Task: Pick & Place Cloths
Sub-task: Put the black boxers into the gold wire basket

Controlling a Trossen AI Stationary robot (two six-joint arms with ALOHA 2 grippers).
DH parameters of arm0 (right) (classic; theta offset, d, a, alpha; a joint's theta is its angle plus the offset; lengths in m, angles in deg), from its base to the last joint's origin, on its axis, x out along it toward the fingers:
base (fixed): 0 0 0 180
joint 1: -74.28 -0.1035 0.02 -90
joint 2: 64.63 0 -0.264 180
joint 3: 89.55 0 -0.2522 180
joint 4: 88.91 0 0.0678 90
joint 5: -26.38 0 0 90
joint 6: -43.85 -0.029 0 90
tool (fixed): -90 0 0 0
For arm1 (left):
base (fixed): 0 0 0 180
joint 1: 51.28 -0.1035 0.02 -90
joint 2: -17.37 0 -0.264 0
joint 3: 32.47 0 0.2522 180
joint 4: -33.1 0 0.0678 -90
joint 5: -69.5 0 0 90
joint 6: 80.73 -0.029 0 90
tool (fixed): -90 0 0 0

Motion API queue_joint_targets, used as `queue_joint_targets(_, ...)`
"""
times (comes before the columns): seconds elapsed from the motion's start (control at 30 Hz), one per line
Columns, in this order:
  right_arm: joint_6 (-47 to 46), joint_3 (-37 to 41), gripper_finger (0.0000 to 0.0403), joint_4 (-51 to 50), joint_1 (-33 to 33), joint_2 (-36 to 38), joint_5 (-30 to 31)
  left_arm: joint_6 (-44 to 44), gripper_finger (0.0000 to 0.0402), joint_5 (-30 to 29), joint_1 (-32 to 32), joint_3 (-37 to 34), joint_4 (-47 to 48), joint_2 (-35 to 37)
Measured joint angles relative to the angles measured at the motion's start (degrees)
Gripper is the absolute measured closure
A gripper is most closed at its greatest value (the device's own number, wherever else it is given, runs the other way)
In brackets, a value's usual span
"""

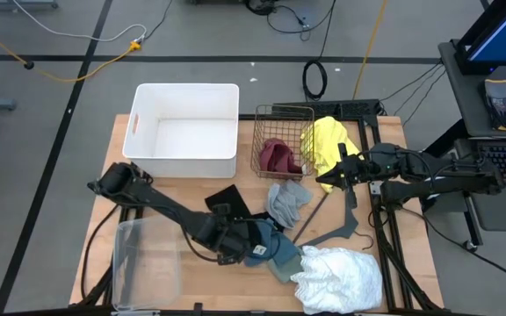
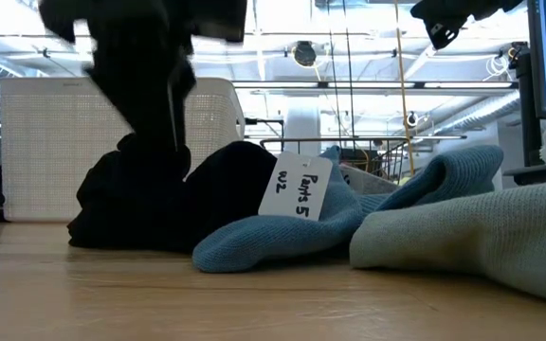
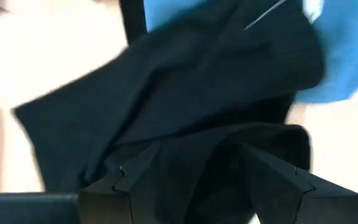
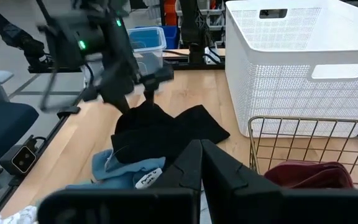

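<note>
The white plastic bin (image 1: 183, 130) at eleven o'clock holds nothing, while the wire basket (image 1: 281, 140) just at its three o'clock holds the maroon cloth (image 1: 277, 156), with the yellow cloth (image 1: 328, 140) lying beside its right side. The left gripper (image 1: 232, 235) reaches low across the table centre, its fingers part open at the black cloth (image 1: 227, 200) beside the blue-grey cloth (image 1: 271, 247); the right gripper (image 1: 325, 178) hovers near the basket, fingers drawn nearly together around nothing. Only the low view shows the handwritten tag (image 2: 296, 187) on that cloth legibly, and only the high view shows the whole frilly white cloth (image 1: 339, 277) at five o'clock.
</note>
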Motion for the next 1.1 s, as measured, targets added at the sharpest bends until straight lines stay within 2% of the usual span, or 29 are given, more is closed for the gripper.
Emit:
queue_joint_targets(0.23, 0.0, 0.0, 0.0403, 0.0, 0.0, 0.0, 0.0, 0.7, 0.0185, 1.2, -2.0, -8.8, -8.2, 0.0)
queue_joint_targets(0.37, 0.0, 0.0, 0.0403, -0.2, 0.0, 0.0, 0.0, 2.4, 0.0202, 5.5, -3.1, -11.2, -9.5, 0.1)
queue_joint_targets(0.47, -0.1, 0.0, 0.0403, -0.2, 0.0, 0.0, 0.0, 4.0, 0.0250, 6.9, -3.3, -10.7, -8.1, 0.7)
queue_joint_targets(0.6, -0.2, 0.0, 0.0403, -0.2, 0.0, 0.0, 0.0, 3.8, 0.0355, 7.3, -3.2, -9.3, -8.2, 2.3)
queue_joint_targets(0.67, -0.2, 0.0, 0.0403, -0.2, 0.0, 0.0, 0.0, 3.9, 0.0386, 8.3, -3.2, -8.4, -8.2, 3.2)
queue_joint_targets(0.9, -0.2, 0.0, 0.0403, -0.1, 0.0, 0.0, 0.0, 5.9, 0.0395, 10.8, -3.2, -6.5, -8.4, 10.3)
queue_joint_targets(1.1, -0.2, 0.0, 0.0403, 0.4, 0.0, 0.0, 0.0, 9.3, 0.0397, 8.9, -3.2, -4.7, -9.6, 20.1)
